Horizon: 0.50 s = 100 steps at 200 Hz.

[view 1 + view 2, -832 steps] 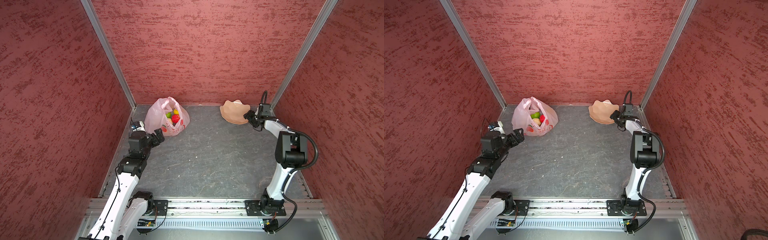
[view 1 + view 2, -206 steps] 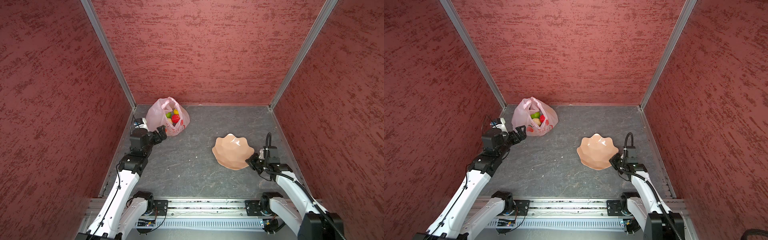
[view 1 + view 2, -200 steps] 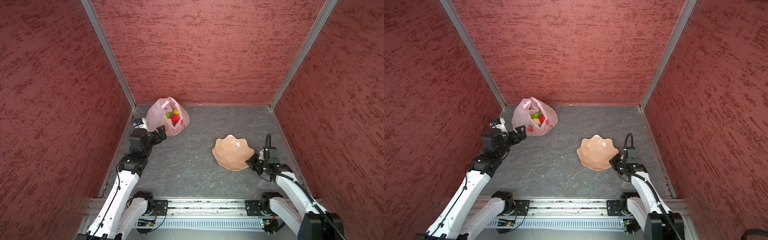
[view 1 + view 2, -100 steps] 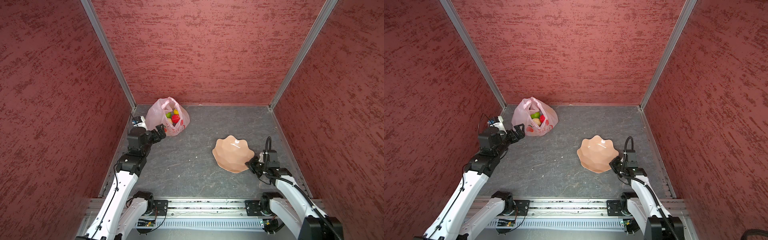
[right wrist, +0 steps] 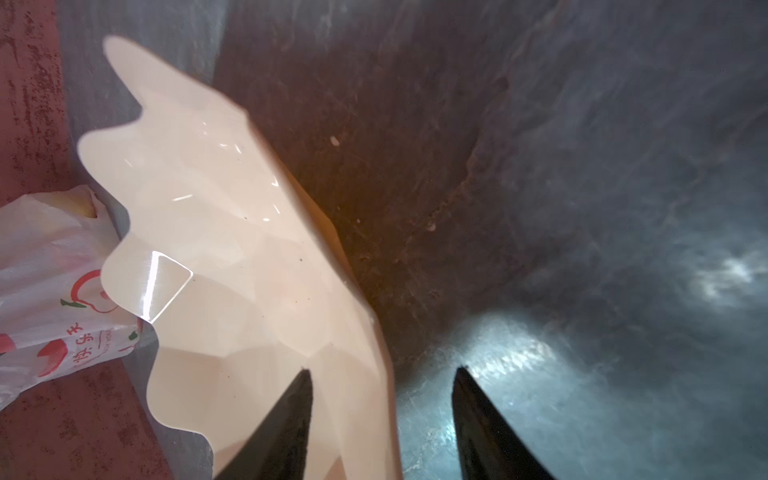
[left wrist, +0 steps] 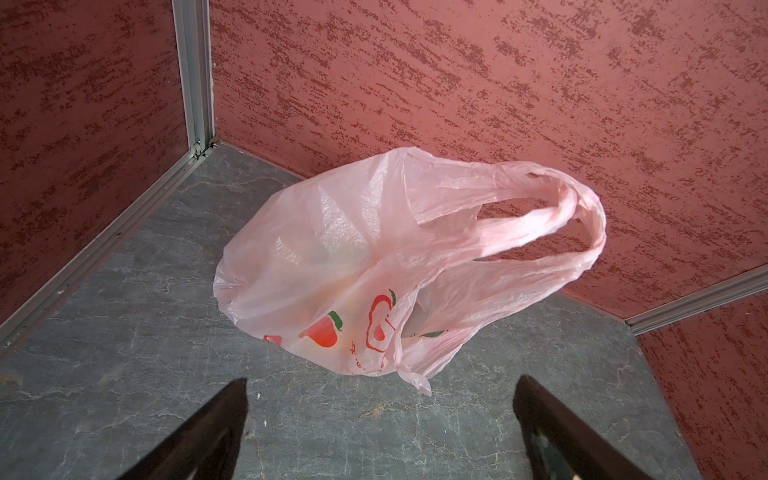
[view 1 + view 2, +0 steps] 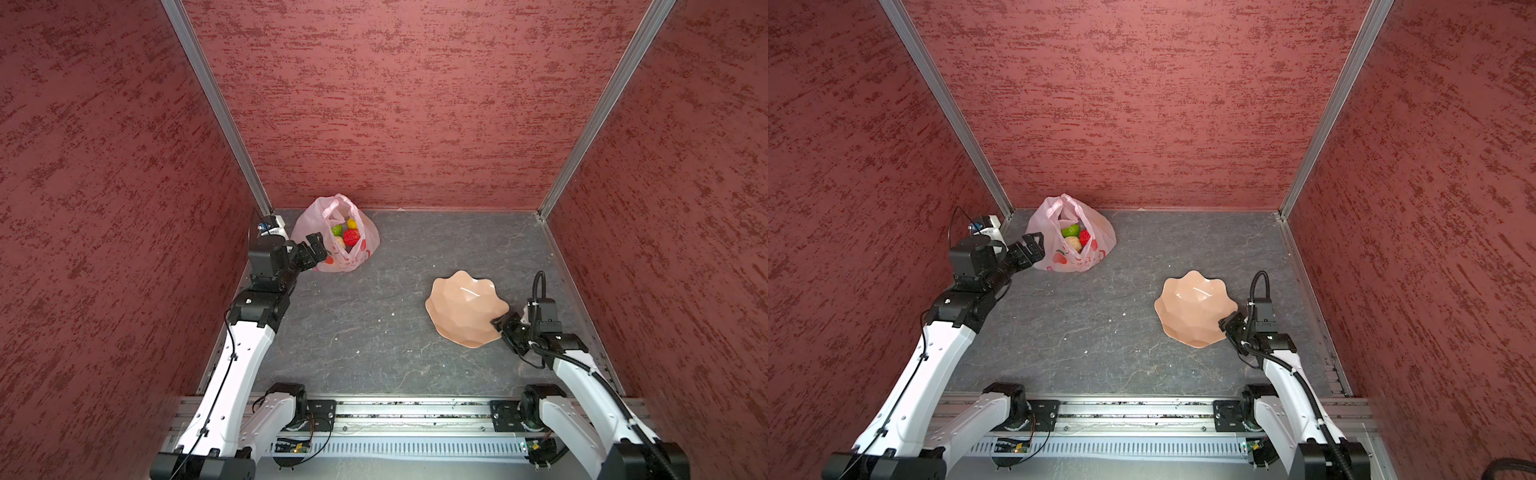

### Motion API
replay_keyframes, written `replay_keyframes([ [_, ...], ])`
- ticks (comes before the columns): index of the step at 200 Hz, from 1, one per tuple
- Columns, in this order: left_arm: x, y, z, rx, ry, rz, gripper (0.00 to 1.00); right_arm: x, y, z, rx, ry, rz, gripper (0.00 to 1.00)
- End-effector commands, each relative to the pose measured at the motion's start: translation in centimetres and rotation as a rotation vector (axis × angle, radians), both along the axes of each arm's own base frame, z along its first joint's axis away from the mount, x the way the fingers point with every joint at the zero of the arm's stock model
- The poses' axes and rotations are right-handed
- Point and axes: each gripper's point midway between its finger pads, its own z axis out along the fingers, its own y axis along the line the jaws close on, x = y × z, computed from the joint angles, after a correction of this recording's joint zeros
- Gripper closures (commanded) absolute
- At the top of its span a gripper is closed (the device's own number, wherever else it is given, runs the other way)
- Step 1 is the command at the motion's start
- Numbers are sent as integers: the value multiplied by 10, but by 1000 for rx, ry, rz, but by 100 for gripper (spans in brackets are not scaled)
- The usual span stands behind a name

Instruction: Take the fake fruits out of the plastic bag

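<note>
Pink bag [image 7: 332,239] sits back-left on the table [image 7: 374,332], near the rear wall, mouth up. Fruits [image 7: 350,236] are inside it: green, yellow, red, one pale. Left end effector [image 7: 314,249] is wide open & empty, just beside the bag. Right end effector [image 5: 383,370] is part-open, w/ one finger either side of the bowl [image 7: 461,307] rim, front-right, well apart from the bag.

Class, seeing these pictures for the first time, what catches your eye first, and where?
The pink plastic bag in the far left corner, its fake fruits red, green and yellow, with the open left hand beside it. Then the wavy peach bowl near right, its rim between the parted fingers of the right hand.
</note>
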Motion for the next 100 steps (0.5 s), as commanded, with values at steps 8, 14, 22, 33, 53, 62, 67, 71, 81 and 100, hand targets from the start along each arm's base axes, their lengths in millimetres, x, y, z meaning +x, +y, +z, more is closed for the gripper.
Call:
replay_keyframes([
  [8,9,-1,5,17,40,-39,0,12,-24,33,-139,-44,-45,33],
  [14,11,-1,6,23,49,-42,0,14,-26,38,-156,-53,-47,31],
  [22,15,-2,7,31,56,-49,0,18,-30,47,-180,-66,-51,30],
  [33,19,-4,10,39,59,-66,0,22,-35,58,-218,-82,-53,28],
  [53,27,-9,14,67,66,-97,0,29,-46,76,-302,-97,-46,28],
  [62,31,-11,13,92,75,-106,0,33,-51,84,-343,-105,-43,28],
  [67,34,-12,12,107,83,-106,0,36,-53,88,-363,-109,-38,27],
  [71,36,-12,12,120,86,-104,0,38,-55,91,-379,-112,-35,28],
  [81,42,-12,7,151,111,-103,0,44,-58,99,-412,-125,-25,28],
  [100,55,-12,-2,201,143,-93,1,59,-58,115,-452,-165,22,30],
])
